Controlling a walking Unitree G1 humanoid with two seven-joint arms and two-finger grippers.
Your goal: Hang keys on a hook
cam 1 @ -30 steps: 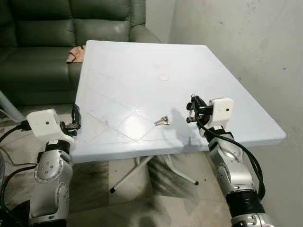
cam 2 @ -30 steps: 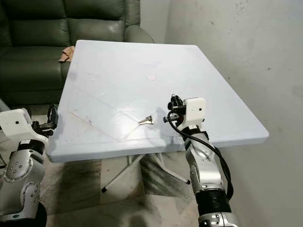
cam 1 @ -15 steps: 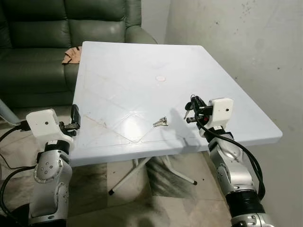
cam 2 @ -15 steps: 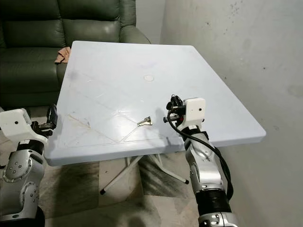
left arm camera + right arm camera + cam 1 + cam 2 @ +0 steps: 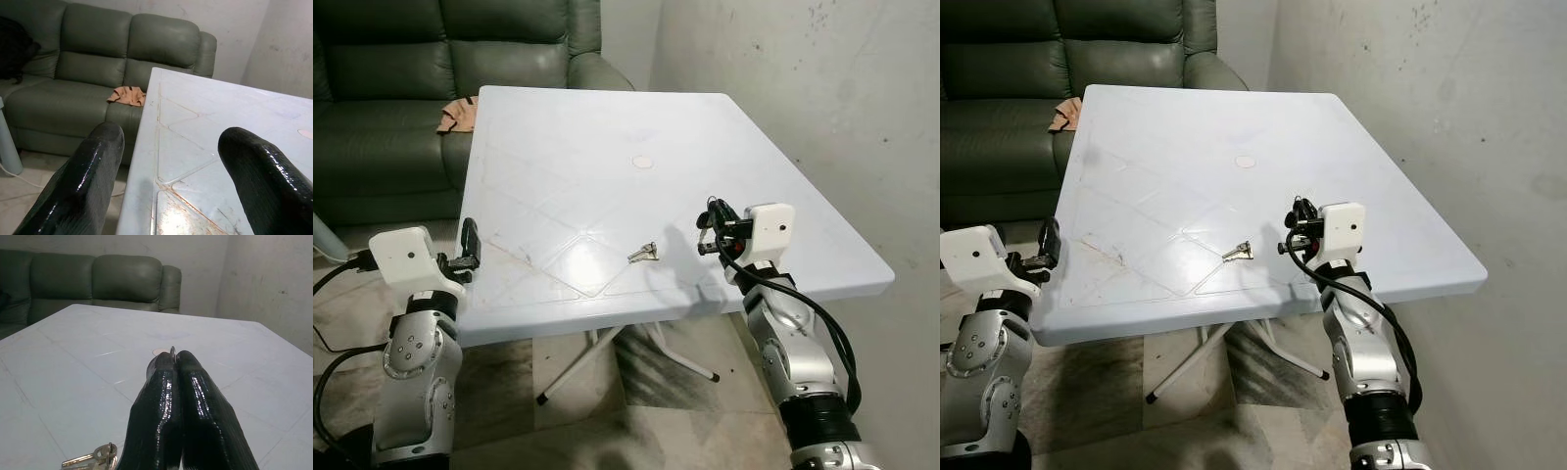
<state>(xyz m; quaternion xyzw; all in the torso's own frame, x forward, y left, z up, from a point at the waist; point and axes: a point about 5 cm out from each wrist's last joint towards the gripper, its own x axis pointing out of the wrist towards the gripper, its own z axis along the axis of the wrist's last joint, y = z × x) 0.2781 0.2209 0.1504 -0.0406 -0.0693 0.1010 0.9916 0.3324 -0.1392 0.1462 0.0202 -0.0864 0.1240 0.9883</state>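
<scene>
A small bunch of silver keys (image 5: pixel 643 254) lies flat on the white table (image 5: pixel 607 147), near its front edge. My right gripper (image 5: pixel 710 221) hovers just right of the keys, apart from them. Its fingers (image 5: pixel 178 396) are pressed shut, and a thin metal ring (image 5: pixel 171 350) pokes out between the tips. The same keys (image 5: pixel 95 458) show left of the fingers in the right wrist view. My left gripper (image 5: pixel 470 245) is open at the table's left edge, holding nothing, with its two fingers (image 5: pixel 93 166) spread wide.
A dark green sofa (image 5: pixel 382 88) stands behind the table, with an orange cloth (image 5: pixel 458 114) on its seat. A bare wall (image 5: pixel 822 98) runs along the right. A round white cap (image 5: pixel 643 163) marks the table's middle. Folding legs (image 5: pixel 578 367) show under the table.
The camera has shifted a little, so the table sits slightly differently in the picture. The keys and both grippers have kept their places.
</scene>
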